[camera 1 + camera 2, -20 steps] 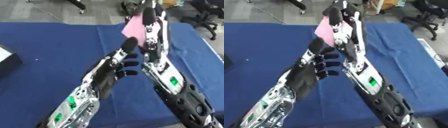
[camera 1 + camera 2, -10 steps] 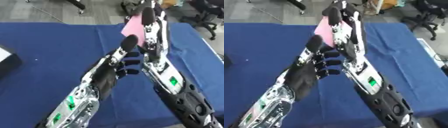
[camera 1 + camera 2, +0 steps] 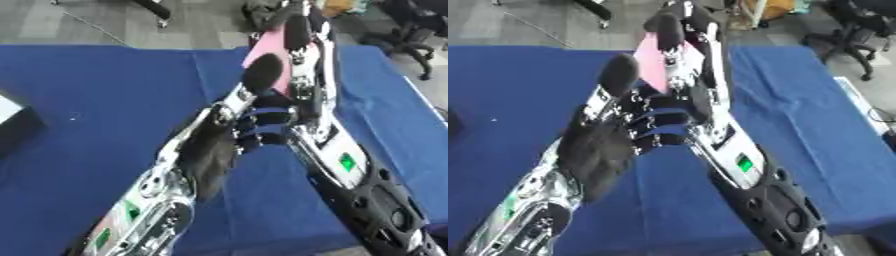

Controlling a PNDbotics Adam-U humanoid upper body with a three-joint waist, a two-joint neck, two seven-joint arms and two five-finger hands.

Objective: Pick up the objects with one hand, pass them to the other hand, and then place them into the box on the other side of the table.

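Note:
A flat pink object [image 3: 265,46] is held up over the blue table [image 3: 87,85], near its far middle. My right hand [image 3: 302,55] comes up from the lower right and is shut on the object's upper part, with a dark fingertip [image 3: 296,30] curled over its top. My left hand [image 3: 219,147] rises from the lower left, close to it. Its thumb [image 3: 262,74] is held in front of the pink face, and its fingers [image 3: 262,125] are curled underneath, beside the right wrist. The object's lower tip shows between the two hands.
A black and white box [image 3: 13,122] shows at the table's left edge. Office chairs [image 3: 411,30] stand on the floor beyond the far right corner. The table's right edge [image 3: 859,105] runs close beside my right arm.
My left hand has risen, and its thumb has moved up in front of the pink object. The right hand still holds the object at the same height.

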